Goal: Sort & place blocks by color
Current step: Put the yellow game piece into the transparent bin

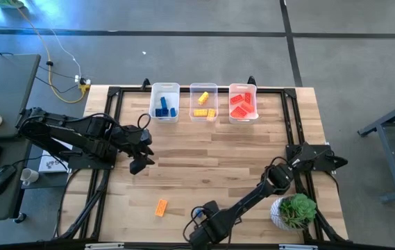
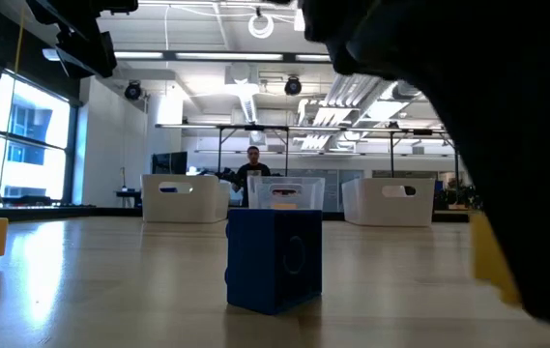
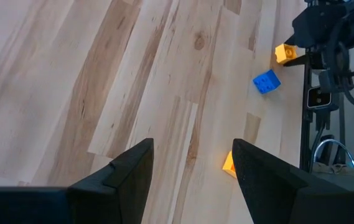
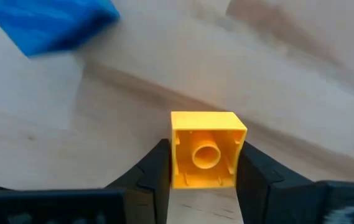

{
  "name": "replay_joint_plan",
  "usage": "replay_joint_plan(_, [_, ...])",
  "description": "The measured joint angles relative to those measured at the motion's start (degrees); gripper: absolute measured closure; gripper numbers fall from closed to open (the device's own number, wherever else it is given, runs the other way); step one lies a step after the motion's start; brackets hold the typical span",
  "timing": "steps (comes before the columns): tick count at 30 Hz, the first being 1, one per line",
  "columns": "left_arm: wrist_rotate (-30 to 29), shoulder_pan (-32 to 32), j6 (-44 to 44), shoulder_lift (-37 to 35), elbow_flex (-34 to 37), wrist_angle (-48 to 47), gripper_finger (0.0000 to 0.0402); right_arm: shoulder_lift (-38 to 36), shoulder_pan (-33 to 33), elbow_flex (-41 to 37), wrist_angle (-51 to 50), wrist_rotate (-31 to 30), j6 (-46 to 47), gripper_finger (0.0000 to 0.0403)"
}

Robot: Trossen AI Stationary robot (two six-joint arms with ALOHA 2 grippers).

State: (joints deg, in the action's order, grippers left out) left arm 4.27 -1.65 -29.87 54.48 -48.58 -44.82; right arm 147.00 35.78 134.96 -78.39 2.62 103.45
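Three bins: clear plastic, in a row at the table's (image 1: 211, 149) far edge; the left bin (image 1: 164, 101) holds blue blocks (image 1: 164, 107), the middle bin (image 1: 203, 101) holds yellow blocks (image 1: 204, 104), the right bin (image 1: 243, 102) holds red blocks (image 1: 241, 105).
Right end effector (image 4: 204, 171): low at the near edge of the table, its two dark fingers closed against the sides of a yellow block (image 4: 206, 149), whose hollow underside with a round tube faces the wrist camera.
Held block: yellow, square, sitting between the right fingers, just over the wood.
Blue block (image 2: 275, 259): loose on the table close to the right end effector; in the low view it stands near the camera on the wood, and in the right wrist view it lies just beyond the held yellow block.
Orange-yellow block (image 1: 161, 207): loose on the table near the front, to the left of the right end effector and well apart from the bins.
Left end effector (image 3: 192, 165): hanging over the left-middle of the table above bare wood, fingers part open with nothing between them.
Left wrist view: also shows the blue block and a yellow block under the right arm farther off.
Potted plant (image 1: 294, 210): at the table's near right corner.
Room: a person stands beyond the table in the low view.
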Motion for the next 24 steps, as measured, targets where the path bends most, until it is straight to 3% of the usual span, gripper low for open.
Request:
replay_joint_plan(13, [-0.62, -0.01, -2.67, 0.0, 0.0, -0.14, 0.0198, -5.93, -5.41, 0.0, -9.77, -7.7, -9.82, 0.0293])
replay_joint_plan(24, [-6.41, -0.02, -15.64, 0.0, 0.02, -2.15, 0.0198, -9.26, -16.92, 0.0, -11.56, -15.07, -41.01, 0.0293])
